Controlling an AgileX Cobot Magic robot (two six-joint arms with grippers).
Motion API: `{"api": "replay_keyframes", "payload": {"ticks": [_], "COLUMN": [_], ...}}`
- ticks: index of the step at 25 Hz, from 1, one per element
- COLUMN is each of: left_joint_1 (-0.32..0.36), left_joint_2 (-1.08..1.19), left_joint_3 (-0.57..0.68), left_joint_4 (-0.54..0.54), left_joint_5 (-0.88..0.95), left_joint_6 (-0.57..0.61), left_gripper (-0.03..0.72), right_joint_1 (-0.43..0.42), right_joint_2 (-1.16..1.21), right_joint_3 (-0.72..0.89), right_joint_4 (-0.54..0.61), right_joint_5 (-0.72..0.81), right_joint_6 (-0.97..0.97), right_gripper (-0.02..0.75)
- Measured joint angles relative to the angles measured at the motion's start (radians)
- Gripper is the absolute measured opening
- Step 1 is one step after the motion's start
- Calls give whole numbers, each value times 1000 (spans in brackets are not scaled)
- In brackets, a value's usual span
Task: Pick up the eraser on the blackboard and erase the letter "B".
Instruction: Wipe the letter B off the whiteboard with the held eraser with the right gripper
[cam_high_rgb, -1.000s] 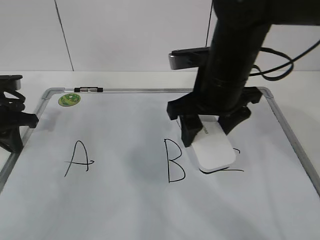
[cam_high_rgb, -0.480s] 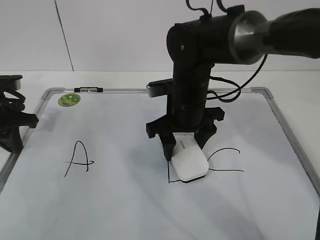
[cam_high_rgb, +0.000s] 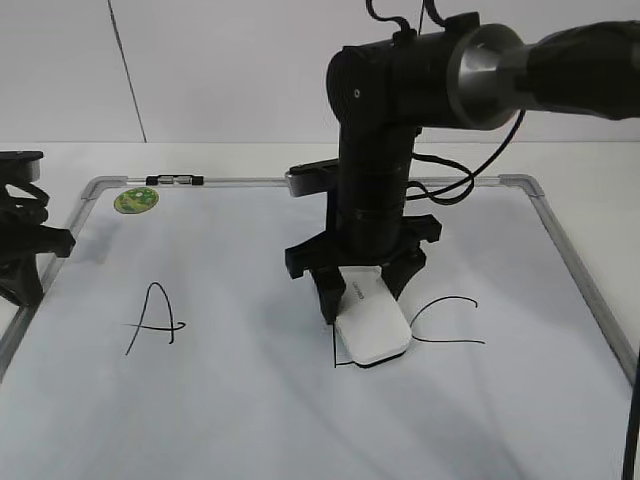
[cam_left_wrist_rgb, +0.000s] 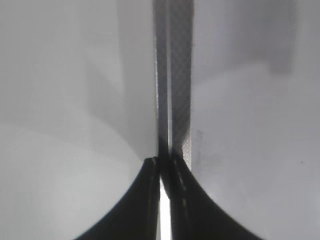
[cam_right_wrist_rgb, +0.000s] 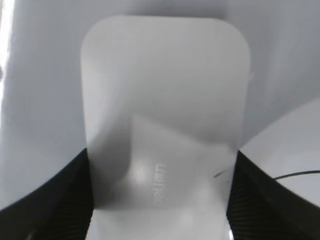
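Near the centre of the frame, the eraser (cam_high_rgb: 371, 326) is held between the fingers of the right claw (cam_high_rgb: 365, 288) and pressed on the blackboard (cam_high_rgb: 250, 400). Since half a second ago it has been slid slightly left, and of the letter "B" (cam_high_rgb: 341, 361) only a bottom corner shows, the rest covered by the eraser and claw, so erasing is judged only just begun. At left, the left claw (cam_high_rgb: 22, 262) is parked, pinched narrow on nothing. The board is laid on a white counter (cam_high_rgb: 60, 160) before a pale wall.

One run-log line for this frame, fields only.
right gripper: holds eraser | eraser: on letter "B", mostly covered | left gripper: shut, idle off blackboard
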Motion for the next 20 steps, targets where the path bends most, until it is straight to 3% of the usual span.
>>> {"api": "replay_keyframes", "payload": {"ticks": [11,20], "left_joint_1": [4,4], "left_joint_2": [0,0], "left_joint_3": [0,0], "left_joint_4": [16,21], "left_joint_5": [13,19], "left_joint_6": [0,0], "left_gripper": [15,15], "right_joint_1": [75,48], "right_joint_2": [24,38], "right_joint_3": [-26,-34], "right_joint_4": [48,86], "right_joint_5": [6,19], "right_joint_6": [-26,-35], "right_gripper": [534,534]}}
